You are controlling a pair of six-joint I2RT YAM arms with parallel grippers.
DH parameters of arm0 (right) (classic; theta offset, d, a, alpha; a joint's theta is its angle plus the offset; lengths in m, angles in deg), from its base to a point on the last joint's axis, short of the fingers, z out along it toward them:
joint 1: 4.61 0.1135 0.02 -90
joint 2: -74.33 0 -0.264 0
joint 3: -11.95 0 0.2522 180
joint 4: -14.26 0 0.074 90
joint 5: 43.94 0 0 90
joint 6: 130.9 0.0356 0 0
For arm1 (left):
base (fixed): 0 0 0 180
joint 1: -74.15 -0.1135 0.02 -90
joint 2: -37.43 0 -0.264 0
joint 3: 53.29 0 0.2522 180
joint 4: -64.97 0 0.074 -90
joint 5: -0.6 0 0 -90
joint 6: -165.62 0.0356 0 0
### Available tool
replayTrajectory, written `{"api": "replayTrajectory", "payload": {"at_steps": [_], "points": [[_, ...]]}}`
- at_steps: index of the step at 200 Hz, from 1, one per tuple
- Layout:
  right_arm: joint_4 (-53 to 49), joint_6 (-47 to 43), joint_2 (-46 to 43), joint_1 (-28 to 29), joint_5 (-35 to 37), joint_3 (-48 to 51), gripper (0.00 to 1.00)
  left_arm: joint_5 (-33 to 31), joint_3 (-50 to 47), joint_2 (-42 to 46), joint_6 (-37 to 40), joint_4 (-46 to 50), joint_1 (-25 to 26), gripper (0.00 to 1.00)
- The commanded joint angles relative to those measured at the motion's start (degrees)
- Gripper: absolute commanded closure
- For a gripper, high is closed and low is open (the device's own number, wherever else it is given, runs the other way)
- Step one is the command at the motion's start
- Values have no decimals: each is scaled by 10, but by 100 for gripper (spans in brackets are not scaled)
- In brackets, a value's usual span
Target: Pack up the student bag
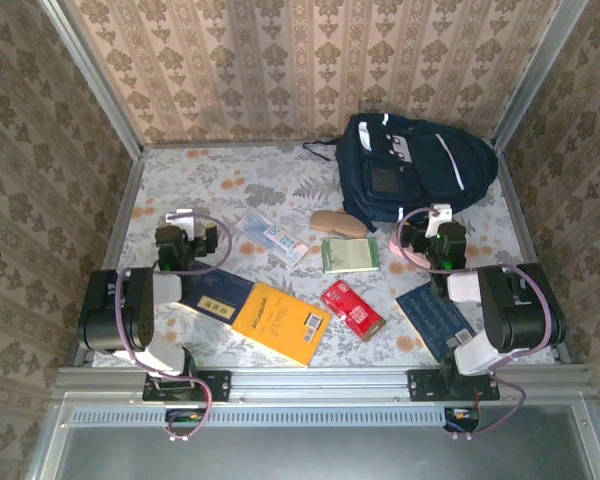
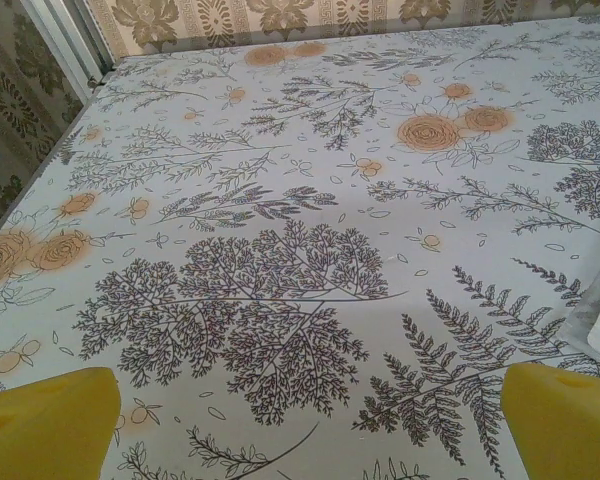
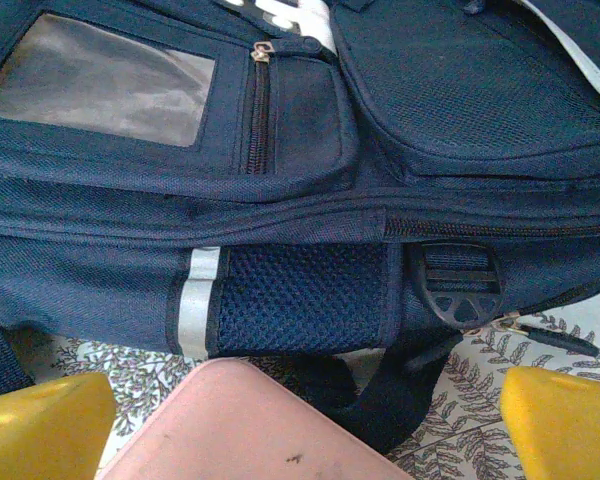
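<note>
Top view: the student bag (image 1: 415, 165) lies in the far right corner of the table (image 1: 180, 180). A yellow book (image 1: 280, 322), a red packet (image 1: 352, 308) and a green notebook (image 1: 348, 254) are scattered nearer the arms. The left gripper (image 1: 183, 218) sits over bare cloth on the left, and the right gripper (image 1: 438, 215) is just in front of the bag.

Left wrist cam: yellow fingers (image 2: 45, 425) spread wide, nothing held, flowery cloth underneath.

Right wrist cam: fingers (image 3: 565, 420) wide apart too. A pink case (image 3: 250, 420) lies between them but isn't clamped, and the bag's side is right ahead.
</note>
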Motion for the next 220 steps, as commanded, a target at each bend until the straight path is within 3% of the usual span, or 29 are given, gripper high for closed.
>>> {"api": "replayTrajectory", "payload": {"at_steps": [1, 67, 186, 210, 220], "points": [[-4, -8, -3, -4, -10, -12, 0, -1, 4, 4, 6, 0, 4, 0], [-4, -9, -3, -4, -10, -12, 0, 7, 5, 6, 4, 1, 1, 0], [2, -8, -6, -3, -9, -7, 0, -33, -4, 7, 15, -12, 22, 0], [2, -29, -16, 6, -24, -5, 0, -68, -6, 38, 22, -1, 36, 0], [-18, -39, -41, 18, -14, -2, 0, -111, 7, 75, 27, 51, 54, 0]]}}
